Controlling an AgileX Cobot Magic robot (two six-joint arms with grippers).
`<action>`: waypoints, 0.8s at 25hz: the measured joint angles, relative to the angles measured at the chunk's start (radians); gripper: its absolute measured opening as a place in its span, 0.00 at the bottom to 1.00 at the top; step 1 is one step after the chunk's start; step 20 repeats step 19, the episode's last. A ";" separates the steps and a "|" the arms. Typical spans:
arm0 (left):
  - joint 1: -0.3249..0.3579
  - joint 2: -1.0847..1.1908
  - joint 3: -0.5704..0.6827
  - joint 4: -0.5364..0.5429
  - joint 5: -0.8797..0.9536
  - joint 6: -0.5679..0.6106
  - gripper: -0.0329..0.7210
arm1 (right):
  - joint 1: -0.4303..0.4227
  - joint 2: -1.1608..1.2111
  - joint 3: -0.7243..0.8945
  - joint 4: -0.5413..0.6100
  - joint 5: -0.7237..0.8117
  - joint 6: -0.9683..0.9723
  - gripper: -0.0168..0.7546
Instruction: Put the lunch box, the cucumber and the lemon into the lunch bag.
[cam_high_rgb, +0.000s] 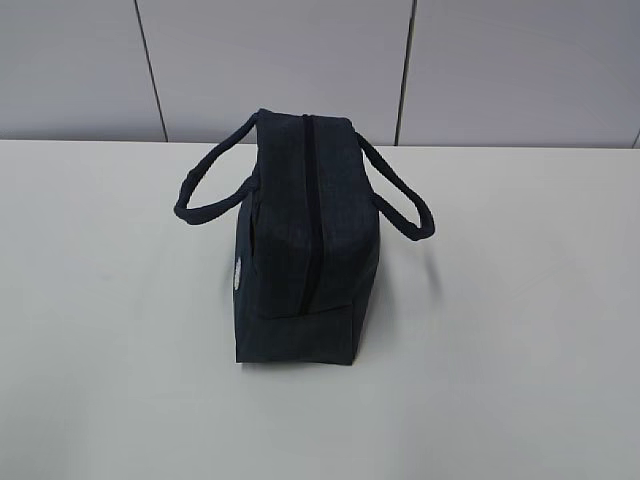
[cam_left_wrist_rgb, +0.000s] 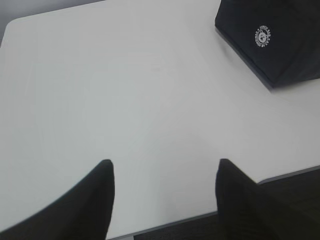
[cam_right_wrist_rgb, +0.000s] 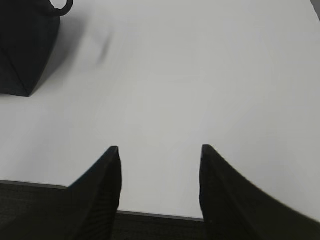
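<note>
The dark navy lunch bag (cam_high_rgb: 300, 240) stands in the middle of the white table (cam_high_rgb: 520, 330), its zipper closed along the top and its two loop handles hanging to either side. Its round white logo (cam_left_wrist_rgb: 263, 36) shows in the left wrist view, where the bag (cam_left_wrist_rgb: 280, 40) fills the upper right corner. My left gripper (cam_left_wrist_rgb: 164, 164) is open over bare table near the front edge, well short of the bag. My right gripper (cam_right_wrist_rgb: 159, 149) is open too, with the bag (cam_right_wrist_rgb: 25, 45) at the upper left. The lunch box, the cucumber and the lemon are out of view.
A pale panelled wall (cam_high_rgb: 300, 60) stands behind the table. The table's front edge (cam_right_wrist_rgb: 160, 215) runs just under both grippers, with dark floor below it. Neither arm shows in the exterior view.
</note>
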 joint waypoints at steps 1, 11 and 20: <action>0.004 0.000 0.000 0.000 0.000 0.000 0.64 | -0.001 0.000 0.000 0.000 0.000 0.000 0.52; 0.009 0.000 0.000 0.000 0.000 0.000 0.64 | -0.002 0.000 0.000 0.000 0.000 0.000 0.52; 0.009 0.000 0.000 0.000 0.000 0.000 0.64 | -0.002 0.000 0.000 0.000 0.000 0.000 0.52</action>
